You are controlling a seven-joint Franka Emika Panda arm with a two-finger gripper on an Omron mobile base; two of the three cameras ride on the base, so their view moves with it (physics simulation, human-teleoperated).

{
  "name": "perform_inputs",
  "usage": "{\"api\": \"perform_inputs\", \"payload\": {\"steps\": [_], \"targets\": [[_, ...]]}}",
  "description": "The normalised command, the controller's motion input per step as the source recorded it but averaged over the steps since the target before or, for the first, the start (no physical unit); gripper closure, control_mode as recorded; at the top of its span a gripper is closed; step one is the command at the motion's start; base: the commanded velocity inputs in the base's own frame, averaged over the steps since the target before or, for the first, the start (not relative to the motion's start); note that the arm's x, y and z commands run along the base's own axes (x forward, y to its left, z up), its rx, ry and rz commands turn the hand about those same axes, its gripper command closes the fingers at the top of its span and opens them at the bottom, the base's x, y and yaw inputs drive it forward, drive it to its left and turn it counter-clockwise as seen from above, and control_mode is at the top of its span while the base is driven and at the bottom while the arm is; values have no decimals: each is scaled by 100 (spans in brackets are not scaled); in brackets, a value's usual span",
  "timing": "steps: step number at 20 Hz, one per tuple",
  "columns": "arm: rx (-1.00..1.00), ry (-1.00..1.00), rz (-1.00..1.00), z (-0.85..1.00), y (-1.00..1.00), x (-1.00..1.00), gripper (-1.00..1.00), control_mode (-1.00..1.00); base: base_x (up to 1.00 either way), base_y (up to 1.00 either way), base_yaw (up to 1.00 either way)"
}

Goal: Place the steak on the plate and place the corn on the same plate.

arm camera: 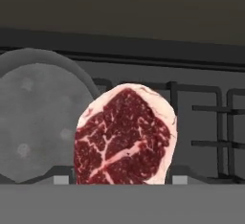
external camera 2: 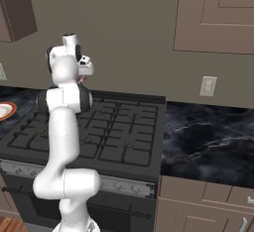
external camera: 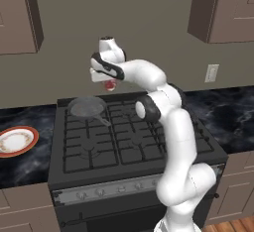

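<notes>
The gripper (external camera: 110,83) holds the steak (external camera: 110,84) pinched in its jaws, raised above the stove's (external camera: 149,142) far left, near the frying pan (external camera: 87,107). Best carry it level leftward to the plate (external camera: 16,141) on the left counter, releasing low.

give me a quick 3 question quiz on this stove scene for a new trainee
1. True or false: the steak is lying on the plate.
2. Where does the frying pan sit? A) back left burner of the stove B) right counter C) on the plate
3. Fill in: the gripper is lifted above the ____.

Key
1. False; the gripper holds it in the air.
2. A
3. stove
</notes>
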Motion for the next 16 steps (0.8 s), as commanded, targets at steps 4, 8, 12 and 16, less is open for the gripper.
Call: {"api": "perform_inputs", "payload": {"steps": [4, 8, 12, 16], "targets": [[20, -31, 18, -5, -49, -86, 100, -100, 0, 0, 0], [9, -19, 3, 1, -19, -100, 100, -100, 0, 0, 0], [5, -2, 0, 2, 0, -100, 100, -100, 0, 0, 0], [2, 2, 0, 24, 0, -84, 100, -100, 0, 0, 0]]}}
